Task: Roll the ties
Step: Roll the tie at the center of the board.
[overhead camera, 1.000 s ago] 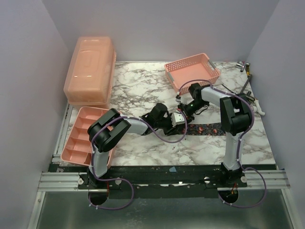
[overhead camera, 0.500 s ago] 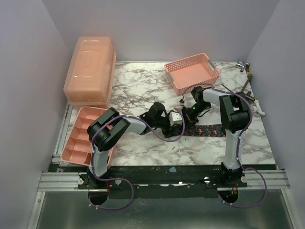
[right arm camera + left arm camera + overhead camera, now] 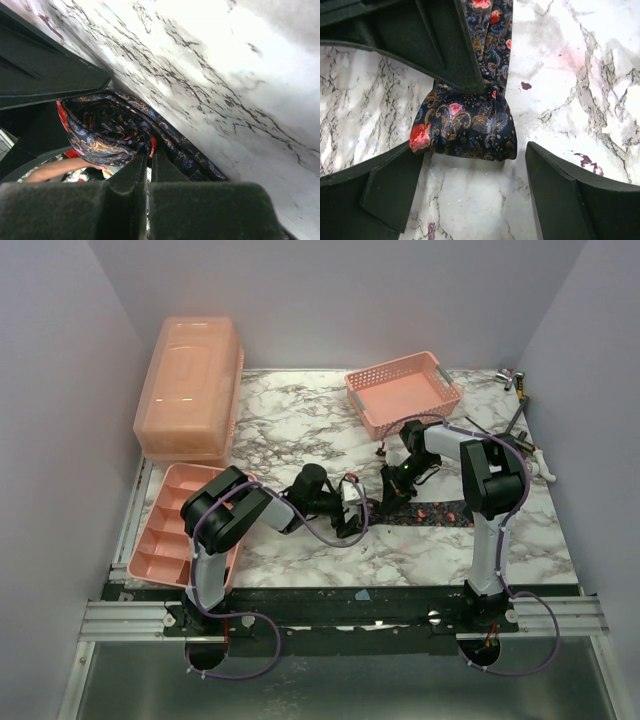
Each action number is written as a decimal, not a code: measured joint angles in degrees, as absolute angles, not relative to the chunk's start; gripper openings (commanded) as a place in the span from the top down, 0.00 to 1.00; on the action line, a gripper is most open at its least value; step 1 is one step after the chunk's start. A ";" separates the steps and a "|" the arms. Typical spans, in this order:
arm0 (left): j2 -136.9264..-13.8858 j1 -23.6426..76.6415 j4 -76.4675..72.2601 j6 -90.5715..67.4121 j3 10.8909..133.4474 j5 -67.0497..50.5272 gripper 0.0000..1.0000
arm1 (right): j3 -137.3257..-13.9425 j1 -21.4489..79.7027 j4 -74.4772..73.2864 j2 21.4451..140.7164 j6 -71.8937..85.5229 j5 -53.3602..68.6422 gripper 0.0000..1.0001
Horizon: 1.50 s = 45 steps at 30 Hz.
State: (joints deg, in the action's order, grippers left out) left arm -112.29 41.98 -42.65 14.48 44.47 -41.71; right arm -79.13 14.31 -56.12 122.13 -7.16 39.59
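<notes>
The top camera is looking down from high behind the near edge over the whole bench (image 3: 300, 425), while the left wrist camera is staring straight down and the right one is skimming low along it, both very close on the rolled tie (image 3: 465, 125) end that all three are sharing.

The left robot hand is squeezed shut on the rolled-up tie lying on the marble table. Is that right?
Not quite. The left gripper is open, not squeezed shut. The left wrist view shows its fingers standing wide apart, one on each side of the rolled-up tie. The tie does lie on the marble table.
</notes>
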 measured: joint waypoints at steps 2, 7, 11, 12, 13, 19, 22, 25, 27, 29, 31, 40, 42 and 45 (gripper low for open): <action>-112.46 41.82 -45.91 13.34 43.42 -42.41 0.17 | -79.18 14.31 -56.53 122.13 -7.53 39.13 1.00; -115.63 41.85 -53.17 9.91 44.62 -43.83 0.25 | -79.29 14.35 -57.17 122.15 -8.36 38.44 1.00; -119.44 42.06 -57.52 7.16 46.26 -44.75 0.36 | -80.40 14.57 -58.33 122.80 -8.78 38.04 0.99; -120.11 42.26 -58.22 6.81 46.50 -44.82 0.42 | -80.79 14.63 -58.76 123.11 -8.97 38.00 0.99; -120.53 42.44 -58.67 6.59 46.63 -44.84 0.49 | -81.25 14.70 -59.24 123.42 -9.10 37.93 0.99; -120.81 43.77 -53.82 7.51 49.80 -44.01 0.71 | -83.53 14.94 -61.93 124.29 -10.81 36.23 0.91; -118.58 44.47 -45.39 9.76 51.53 -41.39 0.74 | -84.84 14.92 -62.98 124.51 -11.75 35.64 0.73; -115.46 45.21 -37.04 12.91 52.23 -37.67 0.75 | -87.09 14.83 -64.20 124.55 -13.04 35.09 0.61; -114.24 45.25 -32.58 14.66 52.86 -36.36 0.75 | -88.86 14.00 -64.42 124.55 -14.11 35.44 0.55; -113.45 45.25 -28.84 16.01 53.76 -35.20 0.74 | -89.71 12.60 -64.51 124.46 -14.92 36.56 0.49; -113.23 45.41 -26.28 16.82 54.72 -35.00 0.74 | -89.65 11.09 -64.73 124.11 -16.05 38.02 0.45; -113.12 46.85 -18.06 18.94 58.85 -32.38 0.71 | -85.03 10.76 -65.82 122.08 -15.86 49.36 0.54; -113.12 47.00 -17.21 19.05 59.31 -31.92 0.70 | -84.55 11.42 -65.67 122.39 -15.66 49.63 0.71; -113.12 47.18 -16.14 19.07 59.79 -31.51 0.67 | -83.57 12.16 -64.88 122.83 -15.09 49.21 0.95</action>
